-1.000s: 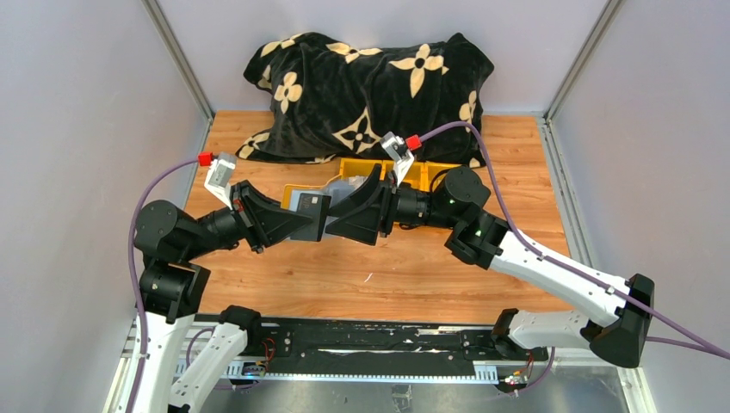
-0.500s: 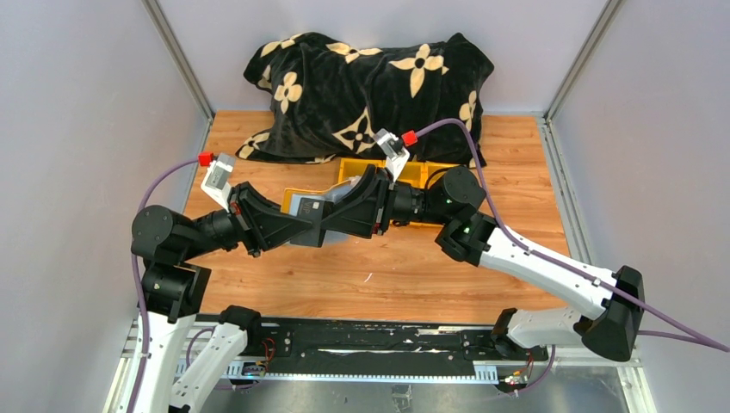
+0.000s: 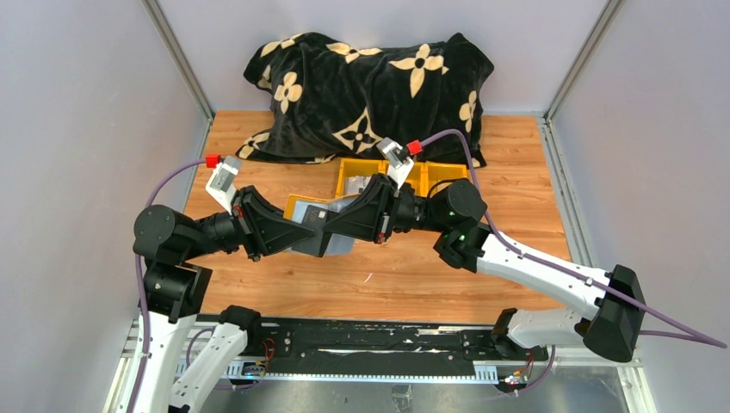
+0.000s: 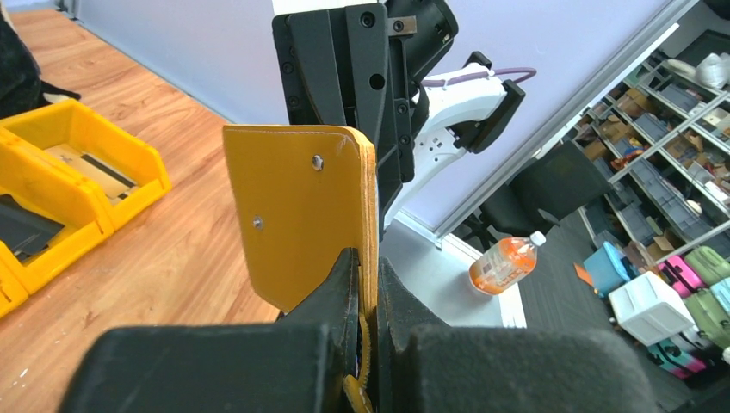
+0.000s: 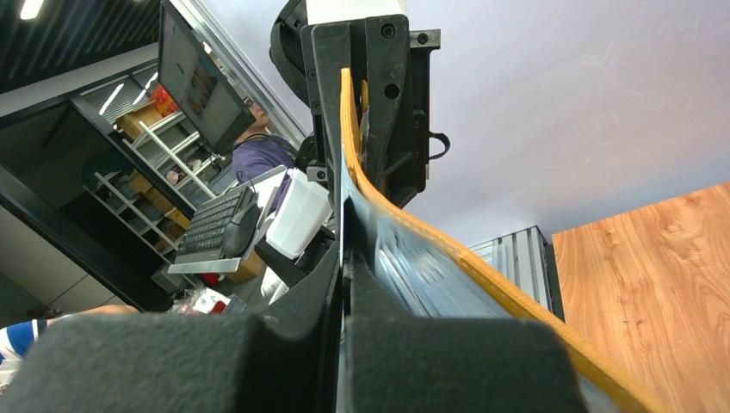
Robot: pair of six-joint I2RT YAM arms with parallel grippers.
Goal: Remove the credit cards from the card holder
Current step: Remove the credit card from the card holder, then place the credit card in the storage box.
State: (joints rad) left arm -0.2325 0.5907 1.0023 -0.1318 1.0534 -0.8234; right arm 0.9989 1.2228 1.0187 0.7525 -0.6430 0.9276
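The card holder (image 3: 325, 239) hangs above the wooden table between both grippers. My left gripper (image 3: 303, 234) is shut on its mustard-yellow flap (image 4: 301, 206), which stands upright between the jaws of the left gripper (image 4: 368, 268). From the other side, my right gripper (image 3: 334, 227) has its tips at the holder's open mouth. In the right wrist view the right gripper (image 5: 344, 258) is shut on a thin pale edge, apparently a credit card. The silvery blue-grey pockets (image 5: 430, 275) lie just right of the pads. The rest of the credit cards are hidden inside.
Yellow plastic bins (image 3: 413, 176) stand right behind the grippers, seen as bins (image 4: 60, 172) in the left wrist view. A black blanket with cream flowers (image 3: 370, 82) lies at the back. A small white scrap (image 3: 368, 277) sits on the table in front.
The right gripper moved in towards the holder and went from open to shut at its mouth. The left arm shifted the holder slightly right and nearer, still gripping the flap.
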